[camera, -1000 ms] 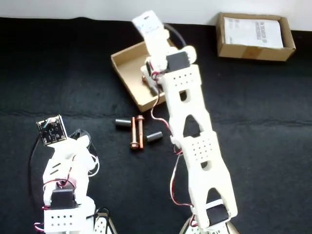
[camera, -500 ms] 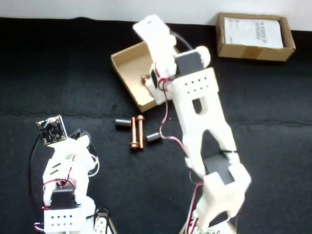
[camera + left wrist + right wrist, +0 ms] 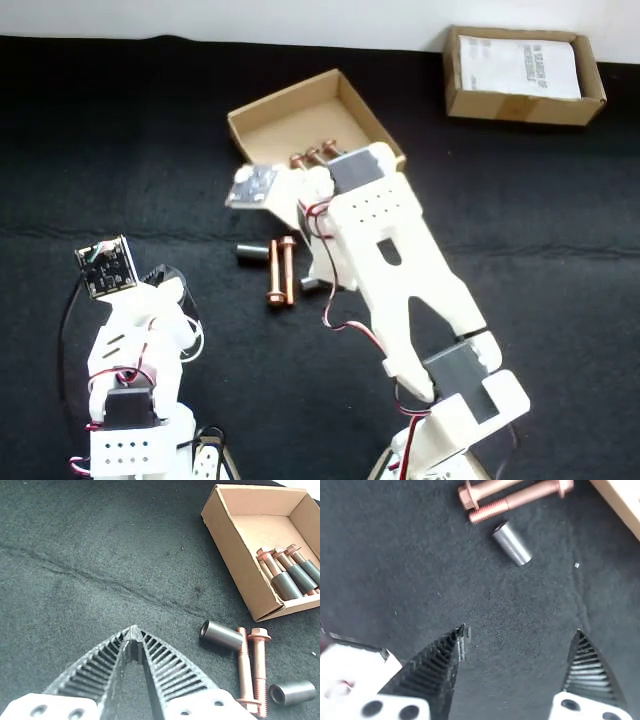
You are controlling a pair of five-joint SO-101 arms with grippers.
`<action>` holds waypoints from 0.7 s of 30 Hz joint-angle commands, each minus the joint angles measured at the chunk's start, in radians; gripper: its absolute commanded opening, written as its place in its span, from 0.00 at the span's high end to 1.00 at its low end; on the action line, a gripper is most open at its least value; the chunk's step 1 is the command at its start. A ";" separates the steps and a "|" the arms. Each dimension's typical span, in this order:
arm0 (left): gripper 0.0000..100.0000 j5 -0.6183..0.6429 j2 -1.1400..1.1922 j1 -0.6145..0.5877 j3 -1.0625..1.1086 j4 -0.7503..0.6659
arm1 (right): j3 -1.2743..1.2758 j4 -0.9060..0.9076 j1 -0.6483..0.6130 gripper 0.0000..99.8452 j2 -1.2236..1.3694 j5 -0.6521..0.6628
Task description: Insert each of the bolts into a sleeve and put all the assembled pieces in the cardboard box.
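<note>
The left wrist view is showing three sleeved copper bolts (image 3: 295, 577) lying inside the open brown cardboard box (image 3: 227, 550); the high view is catching just their heads. The left pincer (image 3: 134, 632) is sitting clenched and empty. The right pincer (image 3: 521, 632) is hanging released above the black felt tabletop (image 3: 395, 555), near two loose copper bolts (image 3: 520, 499) and a grey metal sleeve (image 3: 512, 544). A white wall (image 3: 200, 18) is bordering the far edge.

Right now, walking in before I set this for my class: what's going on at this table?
It's an assembly job, partway done. Three assembled pieces lie in the cardboard box. Two bolts and two sleeves lie loose on the black cloth beside it. The right hand hangs open above the cloth near them, holding nothing. The left hand is shut and empty, farther from the loose parts.
</note>
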 commanded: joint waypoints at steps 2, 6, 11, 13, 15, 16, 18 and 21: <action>0.99 0.002 -0.005 -0.012 0.016 -0.012 | 0.008 -0.036 -0.005 0.71 0.008 0.043; 0.99 0.002 -0.005 -0.013 0.016 -0.012 | 0.018 -0.038 -0.018 0.71 0.015 0.110; 0.99 0.002 -0.005 -0.013 0.016 -0.011 | 0.018 -0.056 -0.036 0.71 0.050 0.212; 0.99 0.000 -0.005 -0.013 0.016 -0.003 | 0.016 -0.058 -0.041 0.71 0.087 0.250; 0.99 0.000 -0.005 -0.013 0.016 -0.002 | 0.008 -0.058 -0.042 0.71 0.127 0.272; 0.99 0.000 -0.005 -0.013 0.016 -0.002 | 0.005 -0.061 -0.042 0.71 0.140 0.276; 0.99 0.000 -0.005 -0.013 0.016 -0.002 | 0.007 -0.085 -0.042 0.71 0.157 0.295; 0.99 0.000 -0.007 -0.013 0.016 0.000 | 0.013 -0.125 -0.042 0.71 0.171 0.311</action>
